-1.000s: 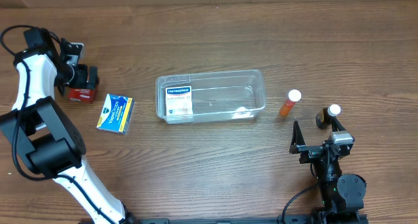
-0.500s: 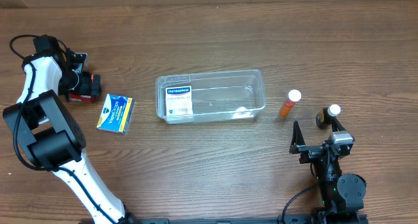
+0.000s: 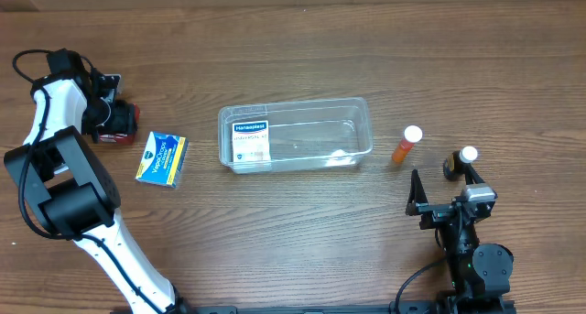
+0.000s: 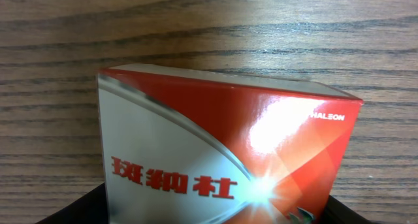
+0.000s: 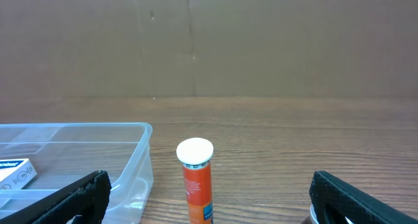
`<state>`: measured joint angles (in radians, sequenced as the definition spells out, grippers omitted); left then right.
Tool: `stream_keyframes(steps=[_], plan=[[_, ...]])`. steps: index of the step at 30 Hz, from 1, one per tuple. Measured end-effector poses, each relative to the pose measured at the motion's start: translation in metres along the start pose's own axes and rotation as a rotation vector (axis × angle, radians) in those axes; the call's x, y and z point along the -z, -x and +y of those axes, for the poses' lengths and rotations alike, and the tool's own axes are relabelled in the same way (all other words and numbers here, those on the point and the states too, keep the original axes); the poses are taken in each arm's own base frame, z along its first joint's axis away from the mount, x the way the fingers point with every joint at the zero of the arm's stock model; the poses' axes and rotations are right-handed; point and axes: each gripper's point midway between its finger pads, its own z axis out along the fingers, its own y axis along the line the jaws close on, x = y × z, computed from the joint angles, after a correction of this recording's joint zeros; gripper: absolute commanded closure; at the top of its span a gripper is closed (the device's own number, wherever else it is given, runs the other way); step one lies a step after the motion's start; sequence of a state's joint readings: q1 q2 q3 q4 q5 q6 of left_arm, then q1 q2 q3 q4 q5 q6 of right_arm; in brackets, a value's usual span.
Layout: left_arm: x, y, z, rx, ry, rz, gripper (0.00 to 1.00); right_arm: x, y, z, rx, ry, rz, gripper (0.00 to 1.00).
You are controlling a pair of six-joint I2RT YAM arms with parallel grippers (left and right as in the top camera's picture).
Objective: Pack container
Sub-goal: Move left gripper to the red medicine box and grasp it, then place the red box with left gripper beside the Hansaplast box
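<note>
A matt, finely grained wood surface is seen on the table (image 3: pixel 293 259). The container (image 3: pixel 364 131) is made of clear, smooth plastic with bright glints. The red and silver box (image 4: pixel 215 145) is covered in glossy printed card, marked by strong glare.

Box (image 3: pixel 250 140) lies in the container (image 3: pixel 316 135); tube (image 3: pixel 407 145) stands right of it.

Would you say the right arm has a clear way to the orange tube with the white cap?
Probably yes: the orange tube stands upright ahead of the open right gripper, apart from the container, with only bare table in between.
</note>
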<state>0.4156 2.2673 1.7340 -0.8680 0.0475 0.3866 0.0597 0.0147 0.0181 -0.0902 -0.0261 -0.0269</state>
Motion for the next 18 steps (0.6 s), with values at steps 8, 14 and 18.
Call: stream_keyframes(steps=[8, 14, 18], plan=[[0.007, -0.008, -0.002, 0.025, -0.012, 0.061, 0.32, 0.0, 0.0, 0.0, 0.0, 0.0, 0.0, 0.0], [0.051, 0.022, 0.001, 0.047, -0.027, 0.006, 0.34, 0.0, 0.0, 0.0, 0.0, 0.0, -0.001, 0.0], [0.091, 0.041, -0.013, 0.035, -0.044, -0.028, 0.37, 0.0, 0.0, 0.0, 0.0, 0.0, 0.0, 0.0]])
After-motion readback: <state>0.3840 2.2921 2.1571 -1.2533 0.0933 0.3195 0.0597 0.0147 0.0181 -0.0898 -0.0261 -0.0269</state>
